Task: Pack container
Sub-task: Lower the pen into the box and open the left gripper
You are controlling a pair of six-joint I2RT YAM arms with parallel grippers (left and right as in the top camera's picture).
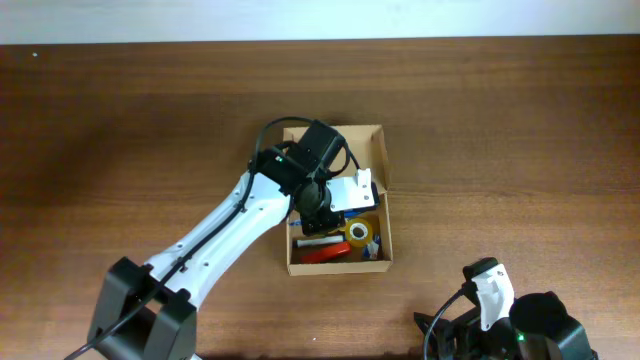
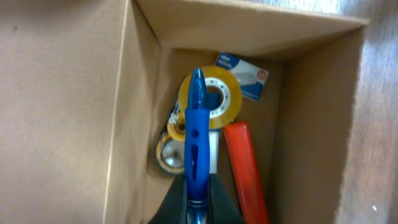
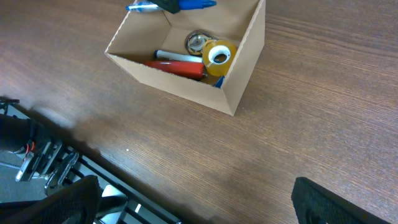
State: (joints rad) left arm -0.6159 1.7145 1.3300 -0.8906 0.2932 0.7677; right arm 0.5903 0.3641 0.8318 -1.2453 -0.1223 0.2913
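The table (image 1: 150, 120) shows broad wood all around the box (image 1: 386, 210). The box stands near the middle, top open, well away from the far edge. The left arm (image 1: 230, 225) reaches over the box and hides its far half from above. The left gripper (image 2: 198, 208) is pinched narrow on one blue pen (image 2: 197, 124) over the box floor. The right gripper (image 3: 196, 199) stands wide, well apart from the box. Inside lie one yellow tape roll (image 2: 231, 106), one red pen (image 2: 245, 168), one smaller roll (image 2: 166, 155), half hidden, and one small card (image 2: 244, 74) with unreadable print.
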